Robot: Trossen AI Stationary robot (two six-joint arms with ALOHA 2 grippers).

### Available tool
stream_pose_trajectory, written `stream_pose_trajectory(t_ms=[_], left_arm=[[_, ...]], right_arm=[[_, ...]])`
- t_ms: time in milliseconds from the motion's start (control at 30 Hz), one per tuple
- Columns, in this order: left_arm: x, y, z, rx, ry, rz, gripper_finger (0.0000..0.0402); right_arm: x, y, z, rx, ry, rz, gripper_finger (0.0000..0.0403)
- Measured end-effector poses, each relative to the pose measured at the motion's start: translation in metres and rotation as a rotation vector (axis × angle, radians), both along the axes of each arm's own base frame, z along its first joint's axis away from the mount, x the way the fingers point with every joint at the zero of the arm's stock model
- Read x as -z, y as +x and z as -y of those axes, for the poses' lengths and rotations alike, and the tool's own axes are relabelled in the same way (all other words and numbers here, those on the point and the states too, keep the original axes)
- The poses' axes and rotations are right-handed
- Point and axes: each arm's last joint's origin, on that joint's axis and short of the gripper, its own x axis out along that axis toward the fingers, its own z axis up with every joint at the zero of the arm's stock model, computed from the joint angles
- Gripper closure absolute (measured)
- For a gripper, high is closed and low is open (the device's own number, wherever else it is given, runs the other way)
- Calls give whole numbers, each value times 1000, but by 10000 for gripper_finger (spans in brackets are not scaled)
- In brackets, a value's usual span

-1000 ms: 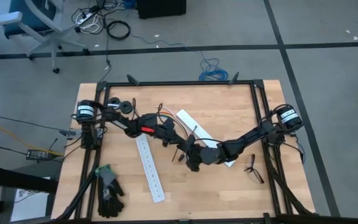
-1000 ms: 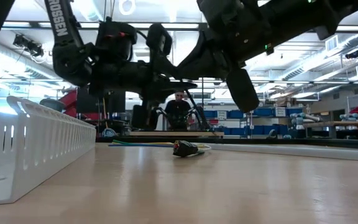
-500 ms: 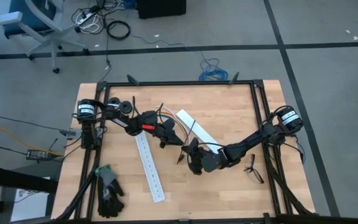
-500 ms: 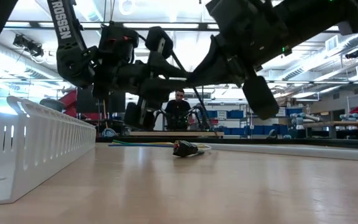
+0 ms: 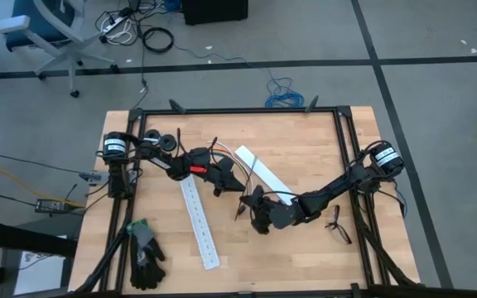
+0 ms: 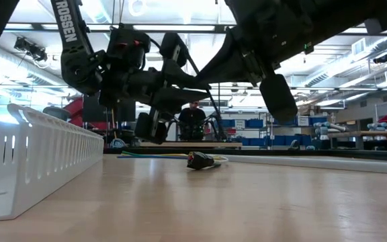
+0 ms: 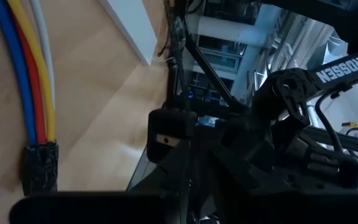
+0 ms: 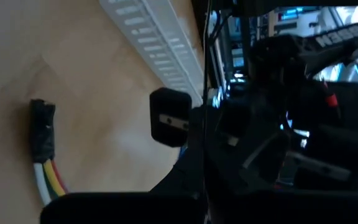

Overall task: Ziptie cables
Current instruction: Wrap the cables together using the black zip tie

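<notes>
The cables (image 5: 224,151) lie on the table at its far middle. Their dark plug (image 6: 200,161) rests on the wood and shows in both wrist views (image 7: 40,169) (image 8: 42,127). The ziptie (image 5: 251,187), a thin black strip, is held in the air nearer the table's front. My left gripper (image 5: 227,185) and my right gripper (image 5: 253,205) face each other above the table. Both are level; the right one is shut on the strip, the left one is part open. My left gripper comes level from the table's left at the ziptie (image 7: 174,81), which runs on past its fingers. The gripper's own dark body hides the place of contact. The strip is clear of the table. My right gripper comes level from the table's right and pinches the ziptie (image 8: 207,56) between its two shut fingers, somewhere along its nearer half. The fingers lie across the strip. The strip stands slanted in the air, clear of the table and the cables.
One long white slotted strip (image 5: 199,223) lies left of centre and a second (image 5: 265,177) lies under the right arm. Dark gloves (image 5: 145,252) sit at the near left corner and small spectacles (image 5: 338,228) at the near right. A person shows far behind the table (image 6: 193,121).
My left gripper has rolled a little about the line it points along, staying in place. The ziptie stays in the air between the grippers, and the cables lie where they were.
</notes>
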Motion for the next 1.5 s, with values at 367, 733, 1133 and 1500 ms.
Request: stream_pose_trajectory(t_ms=[367,733,1133,1500], left_arm=[[0,0,-1,-41,11,2,339],[0,1,-1,-45,69,25,339],[0,0,-2,-45,97,37,339],[-2,-1,-12,-68,98,52,339]], right_arm=[[-5,4,0,-73,46,47,403],[-6,4,-1,-92,67,55,403],[-5,4,-1,-86,146,74,403],[-6,0,-6,18,219,131,403]])
